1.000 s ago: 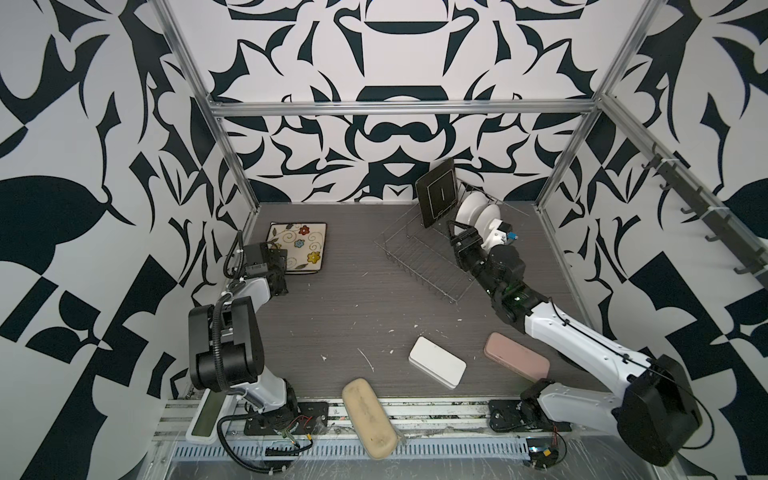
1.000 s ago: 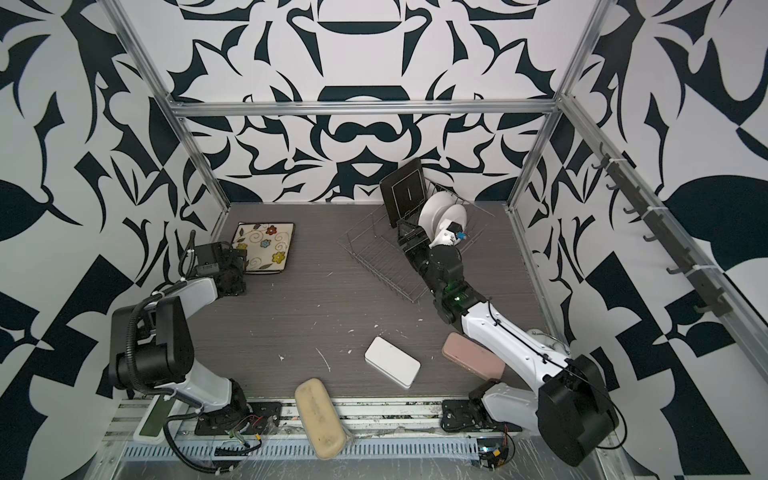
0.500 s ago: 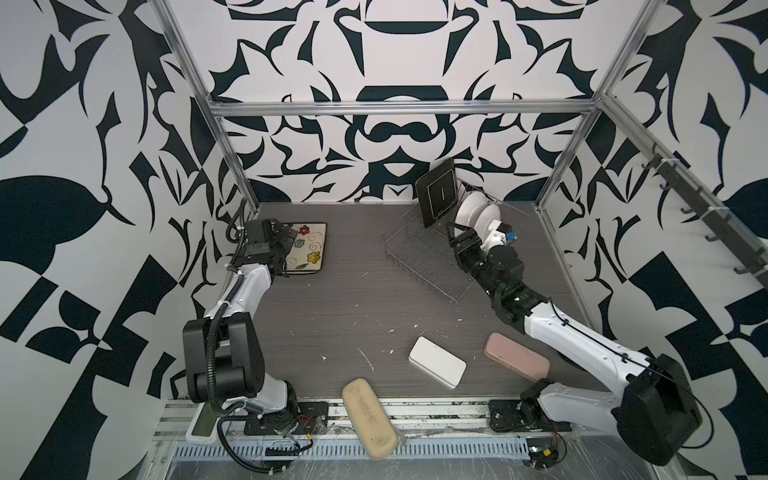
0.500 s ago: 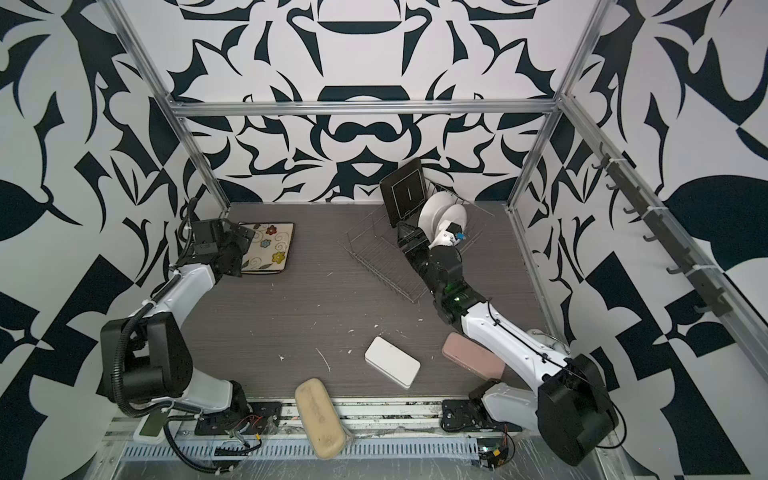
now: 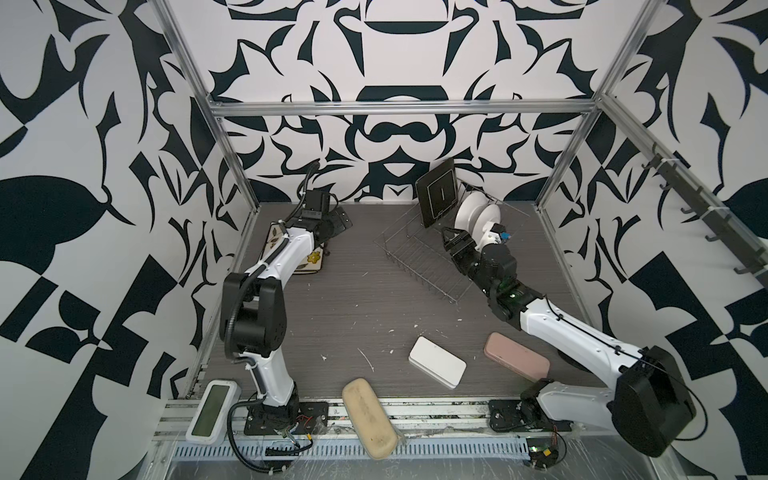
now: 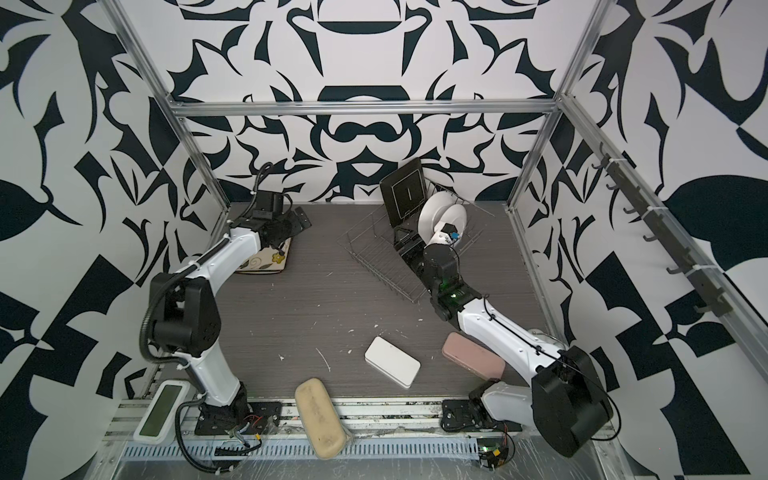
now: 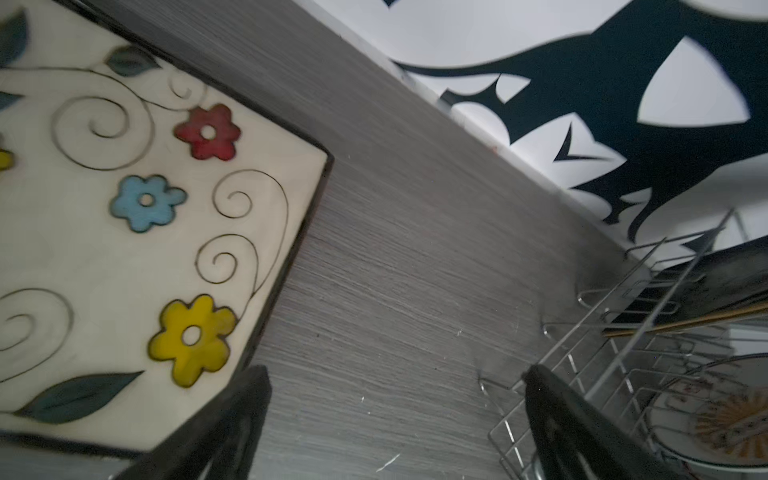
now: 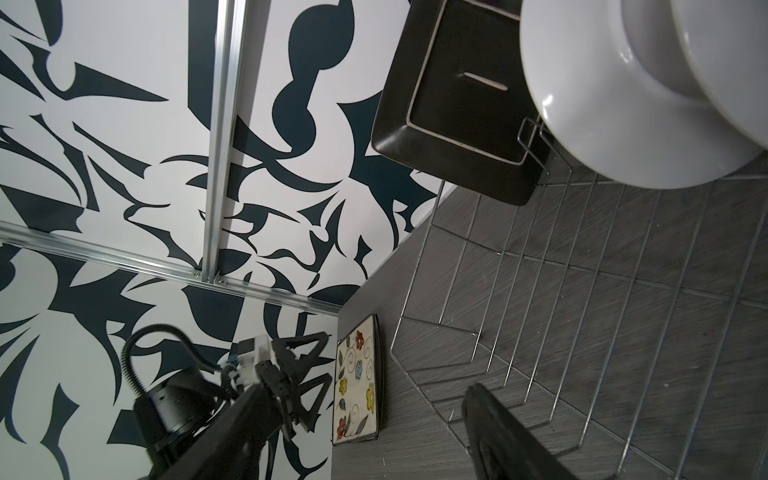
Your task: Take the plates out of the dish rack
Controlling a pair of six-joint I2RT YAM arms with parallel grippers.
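Since the floral plate (image 5: 311,261) sits flat mid-left, my left gripper (image 5: 336,222) hangs wide open; right gripper (image 5: 454,242) gapes empty beside racked white plates (image 5: 473,212).

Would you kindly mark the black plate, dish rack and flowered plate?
black plate (image 5: 439,194): a top view, dark face
dish rack (image 5: 419,259): a top view, floor wires
flowered plate (image 7: 141,232): left wrist view, cream face

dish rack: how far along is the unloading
Done: a floral plate lies flat on the table, out of the dish rack. In hand: nothing. The left gripper is open beside that plate, and the right gripper is open above the rack floor. Left: a black square plate and two white round plates stand in the rack.
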